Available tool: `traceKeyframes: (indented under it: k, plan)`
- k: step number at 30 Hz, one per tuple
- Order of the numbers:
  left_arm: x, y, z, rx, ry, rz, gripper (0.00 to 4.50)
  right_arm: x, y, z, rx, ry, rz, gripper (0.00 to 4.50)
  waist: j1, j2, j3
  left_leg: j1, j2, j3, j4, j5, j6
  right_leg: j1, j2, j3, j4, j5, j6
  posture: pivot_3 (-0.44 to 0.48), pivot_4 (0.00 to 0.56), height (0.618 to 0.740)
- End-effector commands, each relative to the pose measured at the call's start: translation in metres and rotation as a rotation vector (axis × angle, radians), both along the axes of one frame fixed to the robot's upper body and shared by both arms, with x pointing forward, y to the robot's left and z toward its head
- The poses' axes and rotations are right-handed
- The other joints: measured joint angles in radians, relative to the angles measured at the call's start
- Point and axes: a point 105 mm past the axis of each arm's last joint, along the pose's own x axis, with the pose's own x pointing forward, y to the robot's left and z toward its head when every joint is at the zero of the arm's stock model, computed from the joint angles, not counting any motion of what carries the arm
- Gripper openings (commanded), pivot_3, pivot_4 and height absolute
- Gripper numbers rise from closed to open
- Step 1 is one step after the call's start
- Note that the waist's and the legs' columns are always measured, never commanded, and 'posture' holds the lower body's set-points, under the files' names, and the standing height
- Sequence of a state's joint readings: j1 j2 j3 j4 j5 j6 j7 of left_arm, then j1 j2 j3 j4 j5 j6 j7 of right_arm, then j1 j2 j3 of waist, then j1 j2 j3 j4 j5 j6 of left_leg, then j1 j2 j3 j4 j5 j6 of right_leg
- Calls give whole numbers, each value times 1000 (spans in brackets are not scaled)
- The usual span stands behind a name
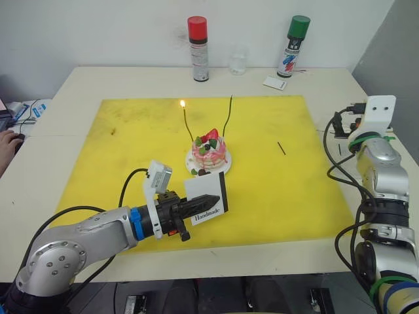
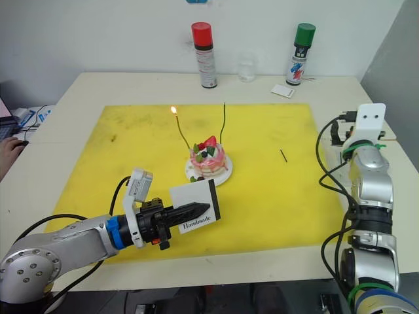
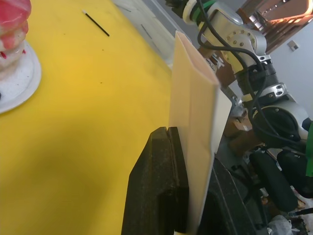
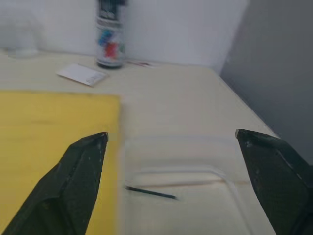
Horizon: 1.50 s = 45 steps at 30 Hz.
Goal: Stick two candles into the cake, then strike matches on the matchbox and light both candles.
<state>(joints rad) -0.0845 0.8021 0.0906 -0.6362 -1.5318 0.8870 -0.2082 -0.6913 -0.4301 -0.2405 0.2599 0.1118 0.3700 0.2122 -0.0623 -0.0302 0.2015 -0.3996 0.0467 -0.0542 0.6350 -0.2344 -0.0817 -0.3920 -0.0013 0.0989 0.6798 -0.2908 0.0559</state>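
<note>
The pink-and-white cake (image 1: pixel 209 152) sits on its white plate (image 1: pixel 194 168) in the middle of the yellow mat. Two thin dark candles stand in it. The left candle (image 1: pixel 188 127) burns with a small flame at its tip, and the right candle (image 1: pixel 227 116) is unlit. My left gripper (image 1: pixel 211 198) is shut on the white "Handmade" matchbox (image 1: pixel 208 183), holding it upright just in front of the cake. One dark match (image 1: pixel 281 148) lies on the mat right of the cake. My right gripper (image 4: pixel 171 134) hangs open and empty over the table's right side, above another thin dark stick (image 4: pixel 149 192).
A red-capped spray can (image 1: pixel 198 49), a small glass (image 1: pixel 237 63), a green-capped can (image 1: pixel 291 47) and a white card (image 1: pixel 275 82) stand along the table's far edge. A person's hand (image 1: pixel 6 142) rests at the left edge. Cables trail by my right arm.
</note>
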Motion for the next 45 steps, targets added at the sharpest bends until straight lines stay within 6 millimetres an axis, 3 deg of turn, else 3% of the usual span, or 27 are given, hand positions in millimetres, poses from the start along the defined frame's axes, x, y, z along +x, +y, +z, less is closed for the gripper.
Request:
traceKeyframes:
  k: [1, 4, 10, 13, 17, 31, 34, 41, 45]
  plan:
    - [-7, -5, 8, -7, -27, -35, 0, -6, 55, 9, -51, -48, 252, 4454, 0, 0, 0, 0, 0, 0, 0, 0, 0, 0, 0, 0, 0, 0, 0, 0, 150, 740]
    - [-7, -5, 9, -6, -27, -33, 0, -7, 74, -11, 15, -7, 317, 4454, 9, 0, 0, 0, 0, -1, 0, 0, 0, 0, 0, -1, 0, 0, 0, 0, 150, 740]
    - [-9, -4, 11, -8, -27, -10, 0, -9, 89, -58, -9, 82, 323, 4454, 24, 0, 0, -1, -1, -1, 0, 0, 0, 0, -1, -1, -1, 0, 0, 0, 150, 740]
    - [-12, -3, 11, -5, -23, -1, 0, -11, 87, -66, 3, 98, 304, 4289, 21, 0, 0, -1, 0, -1, 0, 0, 0, 0, -1, -1, 0, 0, 0, 0, 150, 740]
    - [-12, -2, 12, -2, -20, 8, 0, -11, 78, -72, -3, 116, 258, 3187, 20, 0, 0, 0, 0, -1, 0, 0, 0, 0, -1, -1, 0, 0, 0, 0, 150, 740]
    - [-9, -2, 15, 0, -28, 16, 0, -1, 64, -106, 102, 288, 142, 3187, 19, -1, -1, 2, 0, -1, 1, 0, 0, 2, -1, -1, 0, 0, 0, 0, 150, 740]
    - [-10, -3, 15, -1, -26, 16, 0, -3, 67, -110, 80, 301, 159, 2571, 17, -1, -1, 2, 0, -1, 3, 0, 0, 3, -1, -1, 0, 1, 1, 0, 150, 740]
    - [-13, -3, 11, 13, -19, 15, 0, -15, 91, -116, 49, 307, 265, 88, 17, -1, -1, 1, 0, -1, 4, 0, 0, 3, 0, -1, 0, 1, 1, 0, 150, 740]
    - [-13, -4, 11, 9, -18, 15, 0, -14, 90, -114, 97, 305, 257, 36, 15, -1, -1, 1, 0, -2, 3, 0, 0, 3, 0, -2, 0, 1, 0, 0, 150, 740]
